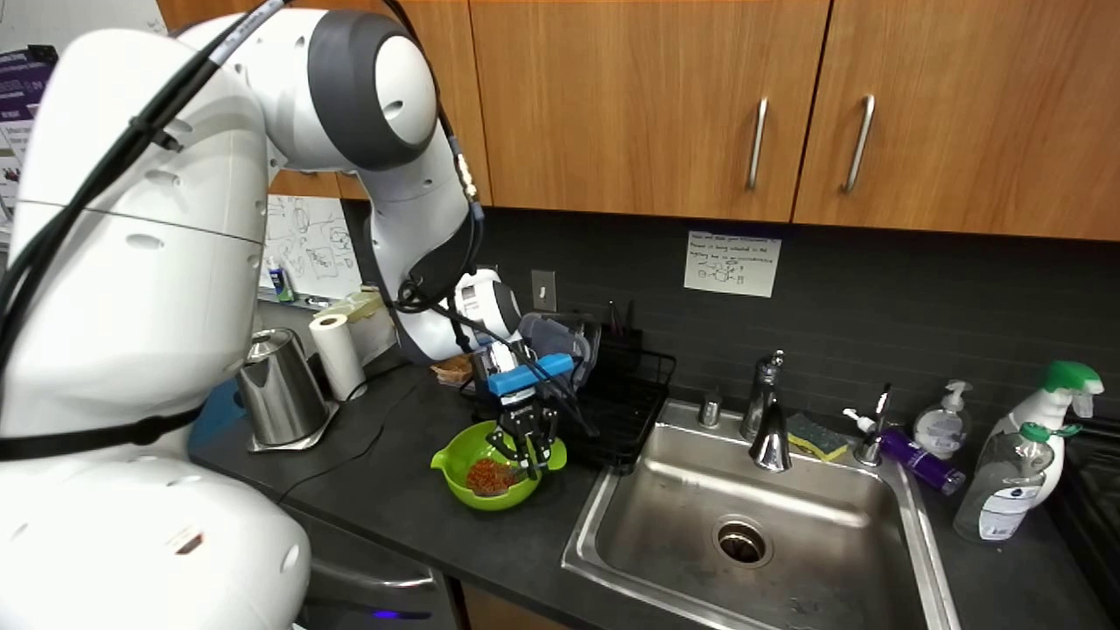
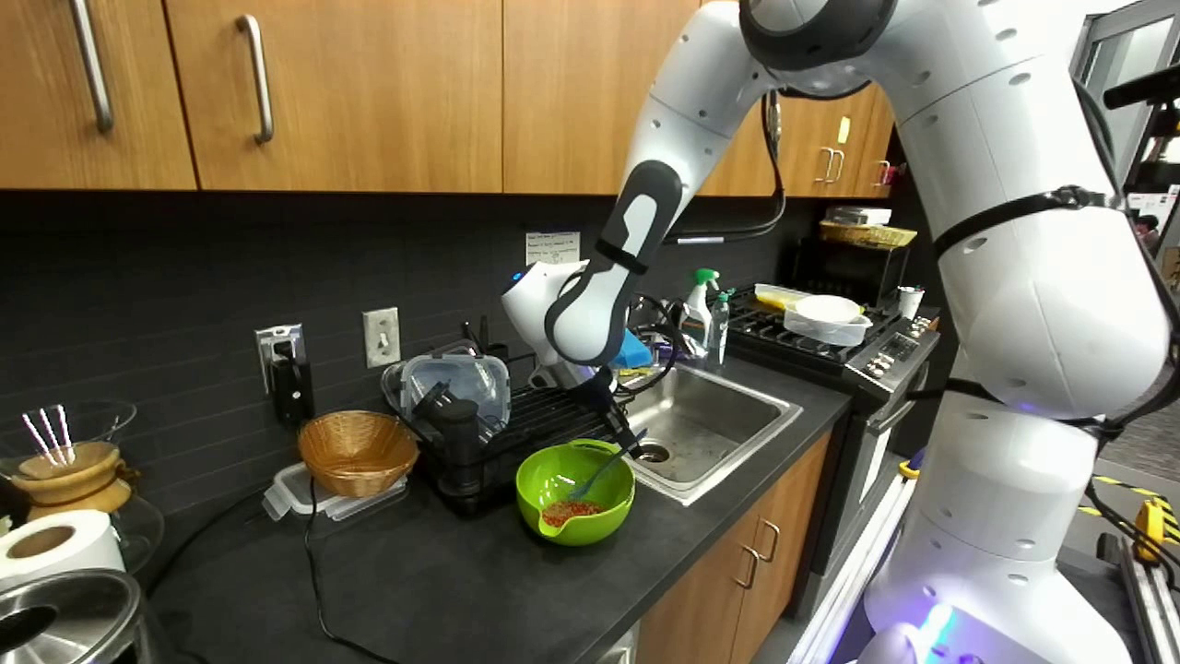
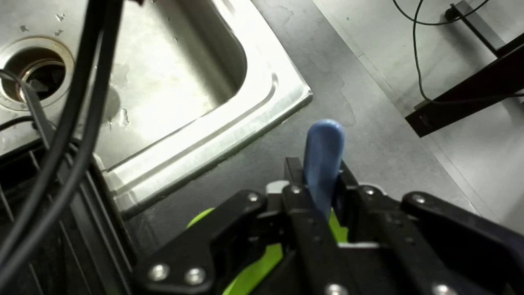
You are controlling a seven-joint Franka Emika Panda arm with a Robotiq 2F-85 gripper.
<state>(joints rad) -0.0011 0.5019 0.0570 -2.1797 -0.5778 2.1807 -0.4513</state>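
My gripper (image 1: 528, 464) is shut on the handle of a blue utensil (image 3: 323, 159), with a black finger on each side of it. The gripper also shows in the wrist view (image 3: 319, 180) and in an exterior view (image 2: 634, 446). The utensil (image 2: 597, 472) slants down into a lime-green bowl (image 2: 535, 484), its lower end at small orange-red pieces (image 2: 564, 513) in the bottom. The bowl (image 1: 449, 461) stands on the dark counter under the gripper. In the wrist view the gripper hides most of the bowl (image 3: 258, 268), and the utensil's lower end is hidden.
A steel sink (image 1: 604, 525) with a faucet (image 1: 768, 420) lies beside the bowl. A black dish rack (image 2: 525, 420) stands behind it, holding a clear container (image 2: 461, 383). A wicker basket (image 2: 358, 452), a kettle (image 1: 280, 389) and a paper roll (image 1: 337, 354) stand farther along. Bottles (image 1: 1006, 490) stand past the sink.
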